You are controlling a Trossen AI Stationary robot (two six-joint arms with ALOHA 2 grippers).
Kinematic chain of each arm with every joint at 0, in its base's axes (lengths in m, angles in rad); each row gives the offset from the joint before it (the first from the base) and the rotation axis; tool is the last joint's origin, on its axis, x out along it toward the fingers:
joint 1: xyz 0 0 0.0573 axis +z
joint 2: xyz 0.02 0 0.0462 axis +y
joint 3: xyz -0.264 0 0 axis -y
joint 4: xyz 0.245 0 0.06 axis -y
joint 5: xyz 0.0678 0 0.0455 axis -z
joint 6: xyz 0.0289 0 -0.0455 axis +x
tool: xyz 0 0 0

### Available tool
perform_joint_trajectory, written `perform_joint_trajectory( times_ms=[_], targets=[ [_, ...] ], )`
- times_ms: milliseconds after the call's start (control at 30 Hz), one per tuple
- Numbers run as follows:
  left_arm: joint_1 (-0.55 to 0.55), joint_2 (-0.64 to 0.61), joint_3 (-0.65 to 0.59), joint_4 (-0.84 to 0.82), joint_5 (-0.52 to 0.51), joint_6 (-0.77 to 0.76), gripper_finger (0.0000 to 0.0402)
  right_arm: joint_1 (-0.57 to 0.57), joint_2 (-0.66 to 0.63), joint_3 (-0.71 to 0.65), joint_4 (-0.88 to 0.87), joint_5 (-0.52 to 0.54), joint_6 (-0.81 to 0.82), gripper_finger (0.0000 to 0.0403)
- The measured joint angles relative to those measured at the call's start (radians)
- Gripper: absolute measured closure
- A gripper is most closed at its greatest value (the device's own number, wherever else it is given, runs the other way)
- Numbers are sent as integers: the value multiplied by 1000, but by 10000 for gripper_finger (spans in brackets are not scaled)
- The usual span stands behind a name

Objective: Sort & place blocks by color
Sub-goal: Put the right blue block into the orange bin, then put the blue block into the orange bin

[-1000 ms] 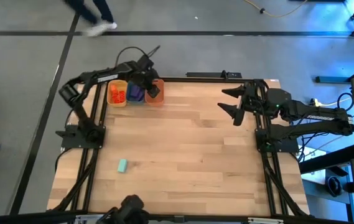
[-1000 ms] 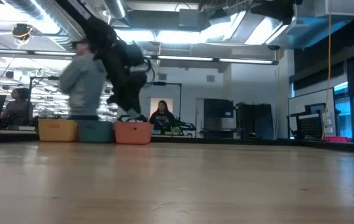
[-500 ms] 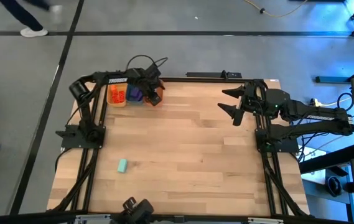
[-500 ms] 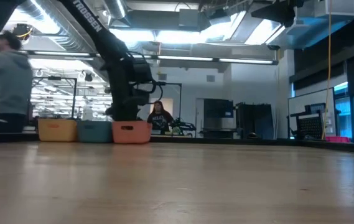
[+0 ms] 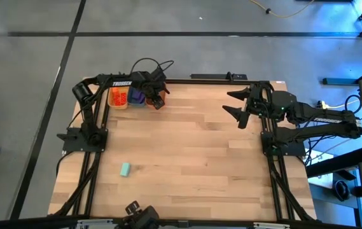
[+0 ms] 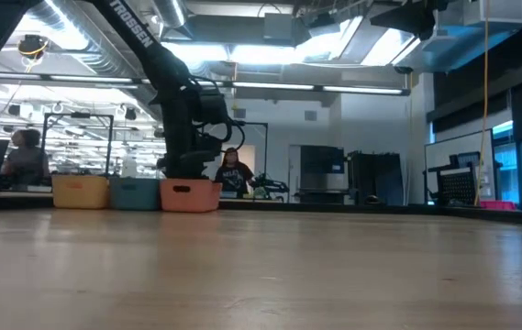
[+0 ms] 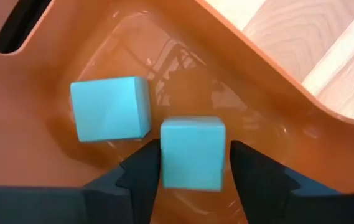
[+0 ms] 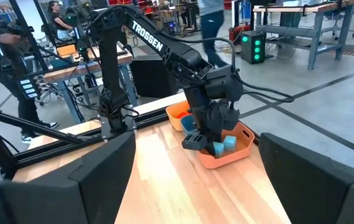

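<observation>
My left gripper [image 7: 192, 155] points down into the orange tub [image 7: 52, 56] at the table's far left. Its fingers stand open on either side of a mint-teal block [image 7: 192, 152] that lies on the tub's floor. A second mint-teal block [image 7: 109, 109] rests on the floor beside it. Another mint-teal block [image 5: 125, 168] lies alone on the table near the left front. The yellow tub [image 5: 118, 97] holds orange-red blocks and the blue tub [image 5: 135, 97] holds purple ones. My right gripper [image 5: 230, 105] waits open above the table's right side. My left gripper has one finger [image 7: 251, 168] with a thin gap to the block's side [image 7: 221, 155]. The other finger [image 7: 144, 171] lies right at the opposite side. Whether that finger touches the block I cannot tell. The fingers come from above, pointing down.
The three tubs stand in a row along the far left edge, seen as yellow tub [image 6: 81, 191], blue tub [image 6: 134, 192] and orange tub [image 6: 190, 195]. Bare wooden table [image 5: 193, 159] spreads between the arms. People stand and sit in the room behind.
My left gripper has gone down into the orange tub and rolled at the wrist. A person in the room behind has walked off toward the left.
</observation>
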Motion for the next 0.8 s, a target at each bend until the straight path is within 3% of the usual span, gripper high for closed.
perform_joint_trajectory(
  times_ms=[233, 533, 667, 800],
  targets=[
    [1, -5, 20, -1, 11, 1, 193, 0, 0, 0, 0, 0, -2, 59],
    [6, -26, 238, -181, 74, 52, 185, 0, 0, 0, 0, 0, -4, 59],
    [19, -107, 279, -108, 210, 50, 185, 0, 0, 0, 0, 0, -2, 59],
    [21, -239, 230, 103, 400, 11, 184, 0, 0, 0, 0, 2, -27, 59]
  ],
)
